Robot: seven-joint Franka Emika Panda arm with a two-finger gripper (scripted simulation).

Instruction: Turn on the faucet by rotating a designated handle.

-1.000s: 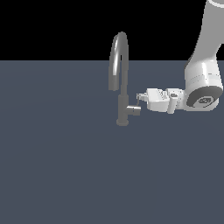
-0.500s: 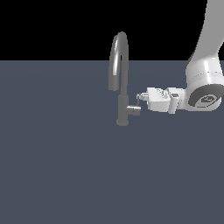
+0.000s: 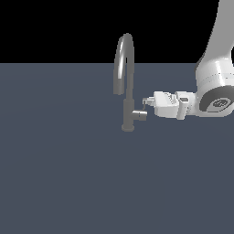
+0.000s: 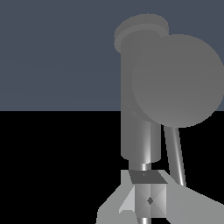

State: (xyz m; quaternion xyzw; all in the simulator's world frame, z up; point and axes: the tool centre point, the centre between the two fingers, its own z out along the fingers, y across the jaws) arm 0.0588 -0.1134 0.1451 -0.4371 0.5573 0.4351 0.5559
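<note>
Grey faucet (image 3: 126, 82), claw (image 3: 146, 102) at handle (image 3: 140, 115).

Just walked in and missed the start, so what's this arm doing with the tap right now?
A single robot arm is working on a tall grey faucet standing on a flat dark surface. Reaching in from the exterior view's right, its gripper is right at the end of the short handle that juts from the faucet's body. The wrist view shows a finger close to the thin lever. Whether the fingers are actually clamped on it is unclear.
</note>
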